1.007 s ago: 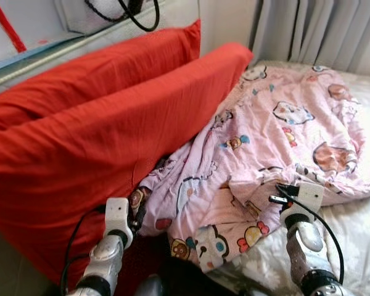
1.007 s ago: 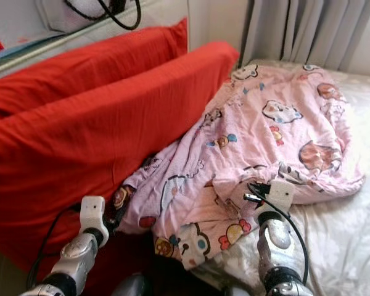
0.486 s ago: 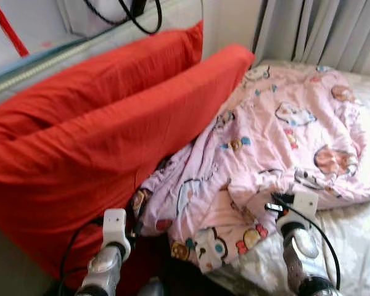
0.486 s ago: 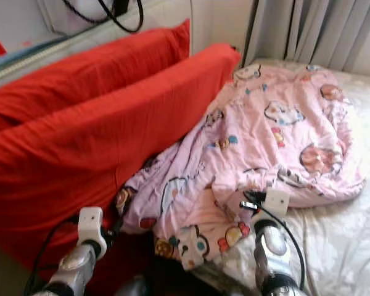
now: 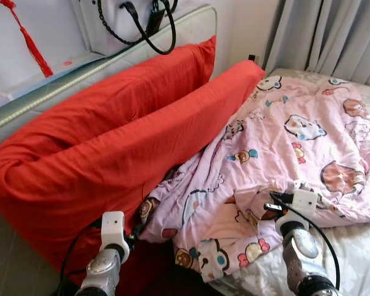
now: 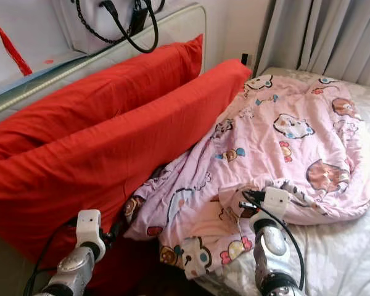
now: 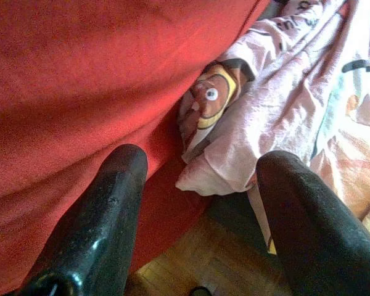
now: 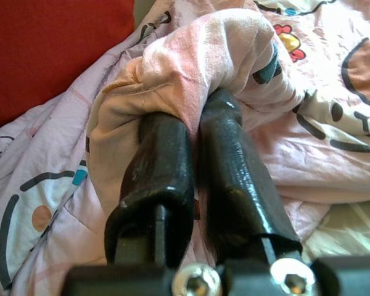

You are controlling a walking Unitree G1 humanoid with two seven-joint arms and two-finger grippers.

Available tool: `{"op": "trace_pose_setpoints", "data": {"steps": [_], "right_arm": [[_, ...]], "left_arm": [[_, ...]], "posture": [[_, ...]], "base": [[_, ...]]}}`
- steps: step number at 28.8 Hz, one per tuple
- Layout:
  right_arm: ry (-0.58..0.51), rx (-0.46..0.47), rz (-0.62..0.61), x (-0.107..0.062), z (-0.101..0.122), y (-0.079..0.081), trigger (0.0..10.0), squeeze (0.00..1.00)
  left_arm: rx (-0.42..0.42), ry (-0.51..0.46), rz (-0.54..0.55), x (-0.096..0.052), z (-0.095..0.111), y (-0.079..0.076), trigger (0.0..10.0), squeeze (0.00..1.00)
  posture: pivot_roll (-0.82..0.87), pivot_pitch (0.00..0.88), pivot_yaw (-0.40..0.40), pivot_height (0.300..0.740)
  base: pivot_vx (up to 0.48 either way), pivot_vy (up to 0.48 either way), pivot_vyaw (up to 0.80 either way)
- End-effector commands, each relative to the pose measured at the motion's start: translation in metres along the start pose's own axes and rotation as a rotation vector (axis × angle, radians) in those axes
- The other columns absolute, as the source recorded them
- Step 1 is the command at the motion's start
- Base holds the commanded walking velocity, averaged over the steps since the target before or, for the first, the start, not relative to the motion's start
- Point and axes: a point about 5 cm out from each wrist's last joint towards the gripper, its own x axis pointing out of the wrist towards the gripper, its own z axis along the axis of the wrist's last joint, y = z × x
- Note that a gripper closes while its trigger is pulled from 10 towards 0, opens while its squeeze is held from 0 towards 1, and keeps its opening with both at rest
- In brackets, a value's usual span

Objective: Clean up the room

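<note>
Bed (image 5: 351, 259): right end effector (image 8: 197, 123) pinches fold of pink cartoon-print quilt (image 5: 283, 142); left end effector (image 7: 197, 179) spread wide beside long red fabric pillow (image 5: 111, 154).

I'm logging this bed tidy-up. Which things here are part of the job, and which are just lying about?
In the job:
- pink cartoon blanket, a fold pinched in the shut right pincer
- left pincer, open, beside the blanket's corner
- folded red pillow

Lying about:
- white handbag on the headboard
- red tassel
- grey curtains
</note>
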Motion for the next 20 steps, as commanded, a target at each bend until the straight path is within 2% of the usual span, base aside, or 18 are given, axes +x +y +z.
{"op": "trace_pose_setpoints", "data": {"steps": [1,11,15,17,19,20], "right_arm": [[-0.005,-0.006,0.002,0.002,0.003,0.000,10.0,0.00],[0.012,-0.006,-0.029,0.006,0.007,-0.005,10.0,0.00],[0.025,-0.017,-0.019,0.007,0.008,-0.004,10.0,0.00],[0.030,-0.036,-0.005,0.009,0.009,-0.002,10.0,0.00],[0.030,-0.049,-0.001,0.010,0.010,-0.001,10.0,0.00],[0.029,-0.050,-0.001,0.010,0.011,-0.002,10.0,0.00]], "left_arm": [[-0.009,0.029,0.031,-0.003,-0.007,0.008,10.0,0.00],[-0.086,0.099,0.085,-0.005,-0.016,0.012,10.0,0.00],[-0.145,0.162,0.097,-0.008,-0.027,0.013,10.0,0.00],[-0.215,0.208,0.120,-0.013,-0.037,0.015,10.0,0.00],[-0.222,0.240,0.131,-0.017,-0.044,0.017,10.0,0.00],[-0.199,0.257,0.130,-0.019,-0.049,0.018,10.0,0.00]], "posture": [[0.10,0.000,0.016,0.740],[0.08,0.000,0.016,0.740],[0.08,0.000,0.016,0.740],[0.07,0.000,0.016,0.740],[0.07,0.000,0.015,0.740],[0.07,0.000,0.013,0.740]], "base": [[0.000,0.000,0.00],[0.000,0.000,0.00],[0.000,0.000,0.00],[0.000,0.000,0.00],[0.000,0.000,0.00],[0.000,0.000,0.00]]}}
